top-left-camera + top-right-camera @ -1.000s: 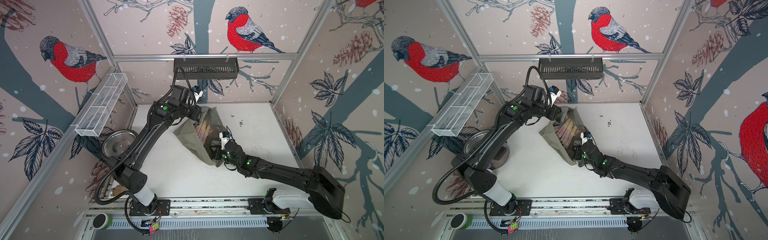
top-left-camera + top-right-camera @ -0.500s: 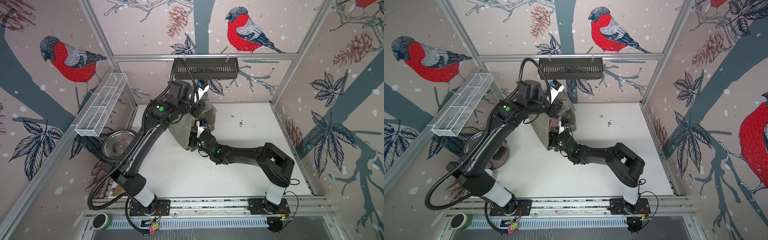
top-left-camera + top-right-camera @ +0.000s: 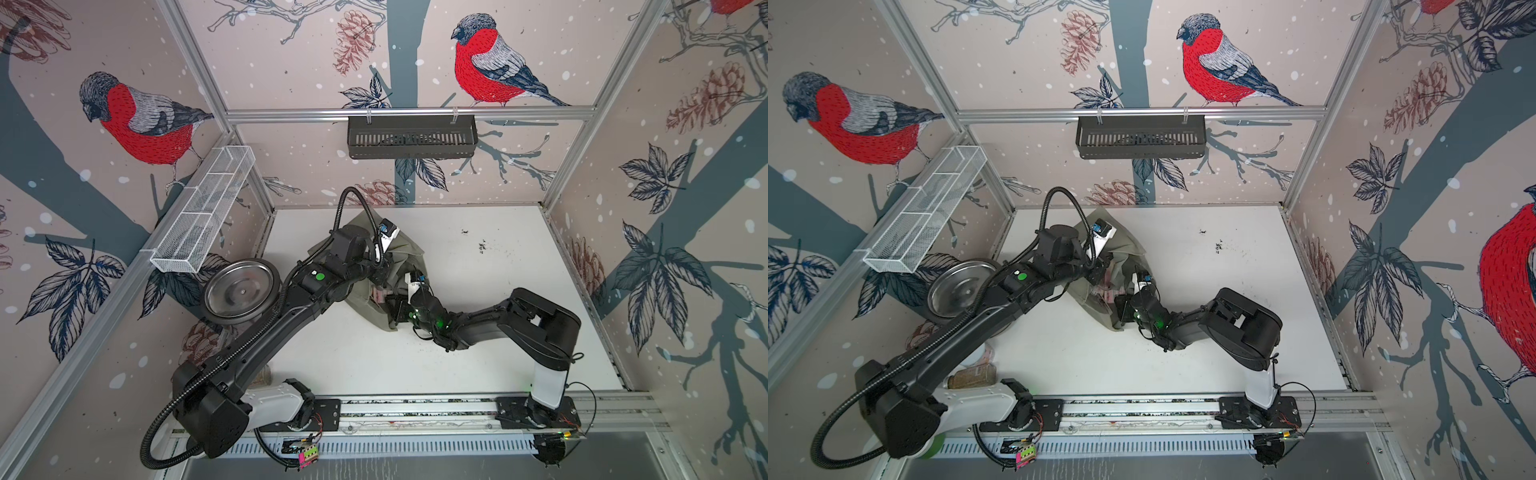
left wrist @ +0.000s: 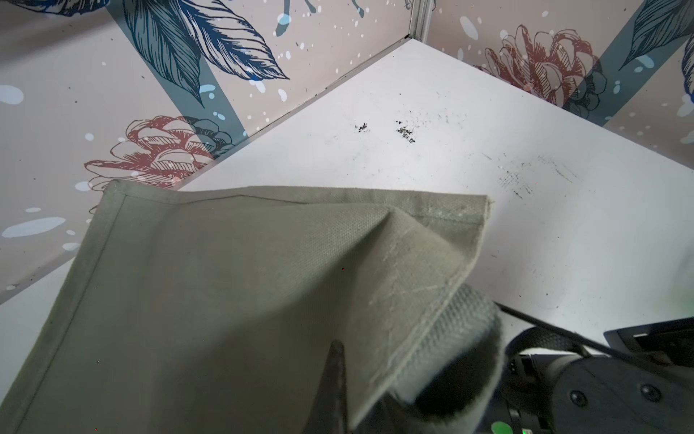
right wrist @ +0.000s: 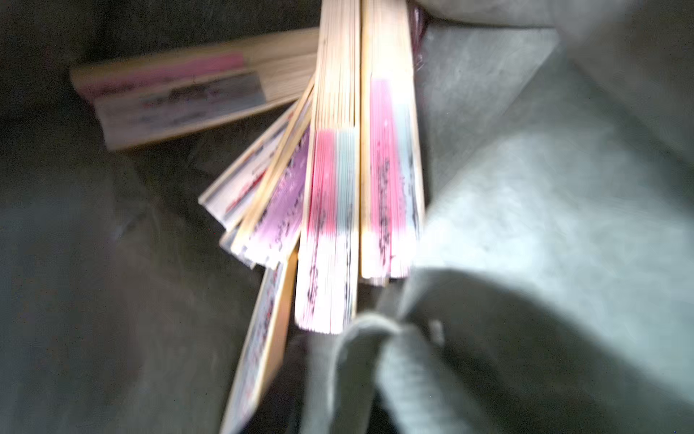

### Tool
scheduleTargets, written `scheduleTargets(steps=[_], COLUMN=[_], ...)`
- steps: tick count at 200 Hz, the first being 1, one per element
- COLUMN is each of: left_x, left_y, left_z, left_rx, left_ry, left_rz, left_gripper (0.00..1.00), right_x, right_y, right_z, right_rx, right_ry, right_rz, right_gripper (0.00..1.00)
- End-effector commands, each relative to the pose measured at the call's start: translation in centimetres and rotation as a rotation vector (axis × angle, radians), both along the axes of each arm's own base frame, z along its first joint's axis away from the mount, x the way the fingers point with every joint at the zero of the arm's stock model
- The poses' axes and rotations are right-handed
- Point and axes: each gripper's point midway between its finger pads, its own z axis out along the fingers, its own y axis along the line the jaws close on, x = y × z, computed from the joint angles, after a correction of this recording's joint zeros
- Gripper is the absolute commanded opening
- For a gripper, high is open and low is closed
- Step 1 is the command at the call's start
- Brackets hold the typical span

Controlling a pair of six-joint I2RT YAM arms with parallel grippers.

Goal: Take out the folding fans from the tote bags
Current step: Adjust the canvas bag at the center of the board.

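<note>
**Fans inside the tote; right gripper at the mouth, no hold confirmed**

Handling: the folding fans (image 5: pixel 330 210) are slim closed bundles of pale slats with pink and purple fabric. I judge them light, stiff along their length, smooth on the outer sticks, and liable to splay if pinched at the loose end. The best hold is across the flat faces of a single fan, near its bare slat end. The tote bag (image 3: pixel 409 253) is soft and will sag over them.

Position: the fans lie inside the tote. The blurred right wrist view shows several splayed together and one crosswise, deeper in. A strap (image 5: pixel 368 330) loops just in front of the nearest fan ends.

Left gripper (image 3: pixel 380 270): fully closed, pinching the tote's rim and holding a panel of fabric up.

Right gripper (image 3: pixel 390 305): at the bag mouth, pointing in at the fans. It is partly open and still opening. Its fingers don't show in its own wrist view, so I cannot tell whether they touch a fan.
</note>
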Motion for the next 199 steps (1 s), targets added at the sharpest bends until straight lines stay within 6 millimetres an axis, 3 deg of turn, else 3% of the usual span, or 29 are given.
scheduleTargets(steps=[1,19,50,80,96,114,154,199], left_x=[0.3,0.3,0.9,0.4,-0.1,-0.2,-0.7,-1.2], left_y=[-0.8,-0.6,0.6,0.5,0.4,0.9,0.8,0.5], left_z=[1.1,0.4,-0.1,0.6,0.8,0.5,-0.1,-1.1], left_rx=[-0.021,0.029,0.088,0.081,0.078,0.086,0.092,0.100], left_ry=[-0.037,-0.056,-0.037,-0.040,-0.037,-0.045,-0.017,0.031], left_rz=[-0.019,-0.017,0.055,0.038,0.020,0.037,0.016,-0.008], left_gripper=[0.00,0.00,0.00,0.00,0.00,0.00,0.00,0.00], right_x=[-1.4,-2.5,-4.3,-5.8,-6.9,-7.3,-6.1,-4.5], right_y=[-1.2,-3.2,-6.3,-7.9,-7.3,-6.0,-2.8,1.7], right_z=[0.2,1.0,3.1,7.0,9.5,10.6,10.5,9.2], right_rx=[-0.026,-0.057,-0.118,-0.082,-0.057,-0.052,-0.018,0.039], right_ry=[-0.015,-0.071,-0.218,-0.395,-0.490,-0.526,-0.495,-0.449], right_rz=[0.043,0.058,0.098,0.110,0.141,0.163,0.165,0.169], right_gripper=[0.57,0.66,0.71,0.70,0.69,0.66,0.51,0.50])
